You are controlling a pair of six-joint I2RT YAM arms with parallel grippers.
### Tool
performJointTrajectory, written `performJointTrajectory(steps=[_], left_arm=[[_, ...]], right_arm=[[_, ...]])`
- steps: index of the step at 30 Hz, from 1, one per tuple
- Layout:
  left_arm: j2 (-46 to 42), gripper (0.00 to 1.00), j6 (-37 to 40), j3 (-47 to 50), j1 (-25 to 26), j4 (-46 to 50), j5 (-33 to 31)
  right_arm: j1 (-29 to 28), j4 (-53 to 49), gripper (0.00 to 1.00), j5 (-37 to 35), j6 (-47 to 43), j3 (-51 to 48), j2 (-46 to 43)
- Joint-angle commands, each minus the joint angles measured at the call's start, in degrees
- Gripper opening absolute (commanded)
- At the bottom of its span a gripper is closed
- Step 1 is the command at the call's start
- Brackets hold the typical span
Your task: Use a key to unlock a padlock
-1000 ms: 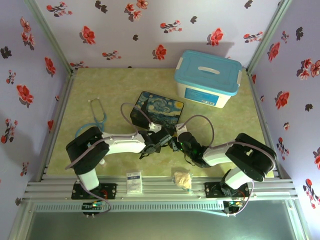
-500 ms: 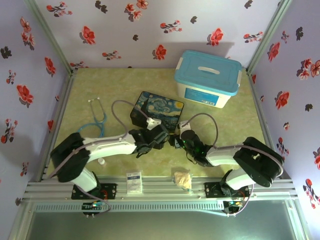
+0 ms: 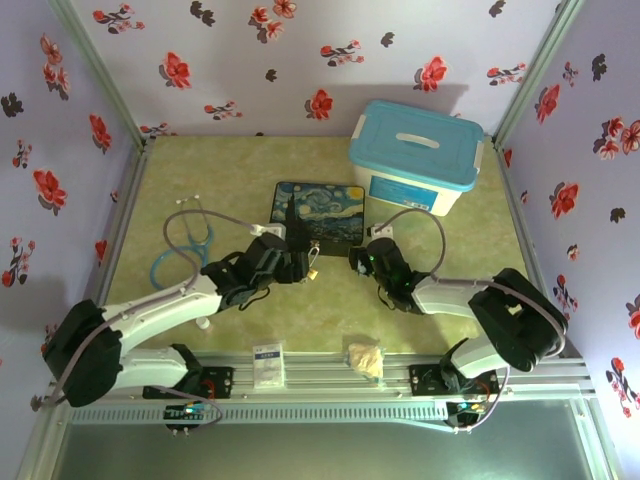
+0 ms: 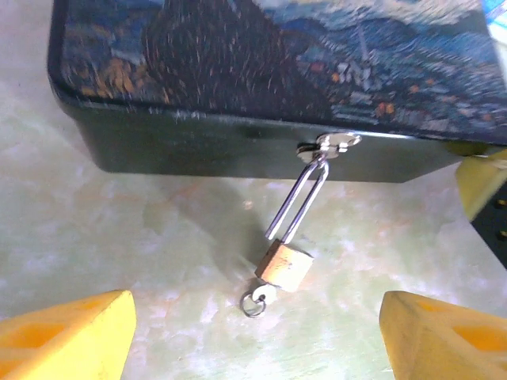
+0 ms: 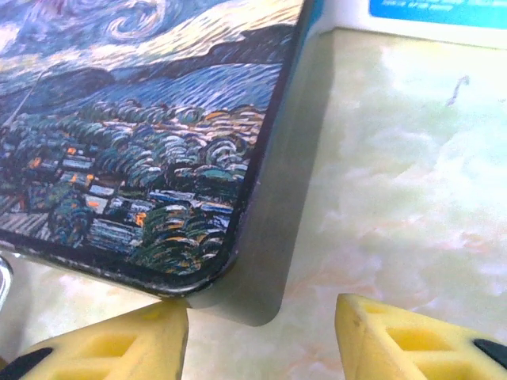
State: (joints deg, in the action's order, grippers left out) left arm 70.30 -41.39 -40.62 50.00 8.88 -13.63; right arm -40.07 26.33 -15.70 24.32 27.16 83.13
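The padlock (image 4: 285, 265) is a small brass body on a thin silver shackle (image 4: 299, 202). It hangs from the hasp (image 4: 329, 144) on the front of the painted box (image 4: 261, 71) and rests on the table. The key (image 4: 264, 298), with its small ring, sticks out of the padlock's underside. Whether the shackle is sprung I cannot tell. My left gripper (image 4: 253, 352) is open, its yellow fingers (image 4: 67, 336) wide on either side, short of the padlock (image 3: 313, 271). My right gripper (image 5: 261, 348) is open at the corner of the box (image 5: 142, 142), holding nothing.
A white bin with a blue lid (image 3: 415, 155) stands behind the painted box (image 3: 322, 210) at the right. A stethoscope (image 3: 185, 245) lies at the left. A white card (image 3: 267, 365) and a crumpled tan lump (image 3: 365, 358) sit at the near edge.
The left gripper has opened and drawn back to the left, away from the padlock. The painted box has shifted farther back and squared up. The right gripper has opened and moved forward to its corner.
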Motion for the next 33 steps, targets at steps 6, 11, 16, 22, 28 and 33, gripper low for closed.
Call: performJointTrajectory(steps=[6, 11, 16, 22, 28, 33], left_arm=[[-4.61, 1.0, -1.66, 5.15, -2.04, -6.49, 2.64], [-7.87, 1.0, -4.35, 9.92, -3.55, -11.3, 3.7], [-9.26, 1.0, -5.02, 12.47, -4.46, -12.7, 3.98], [-11.53, 1.0, -5.85, 14.96, -5.14, -11.95, 4.27], [-13.33, 1.0, -6.51, 17.61, -5.52, -12.49, 4.22], [-13.7, 1.0, -5.75, 18.06, -5.98, -11.98, 4.1]], right_arm=[[-4.74, -11.65, 0.63, -1.69, 7.31, -0.02, -10.0], [-8.15, -6.45, 0.74, 4.25, 11.8, -2.94, -12.14], [-12.02, -9.1, 0.69, 5.54, 10.45, 4.92, -2.64], [-13.42, -7.8, 0.58, 9.64, 10.36, 12.92, 7.97], [-13.67, -7.18, 0.49, 11.83, 9.87, 13.82, 12.56], [-13.63, -7.07, 0.44, 12.11, 9.05, 13.83, 14.34]])
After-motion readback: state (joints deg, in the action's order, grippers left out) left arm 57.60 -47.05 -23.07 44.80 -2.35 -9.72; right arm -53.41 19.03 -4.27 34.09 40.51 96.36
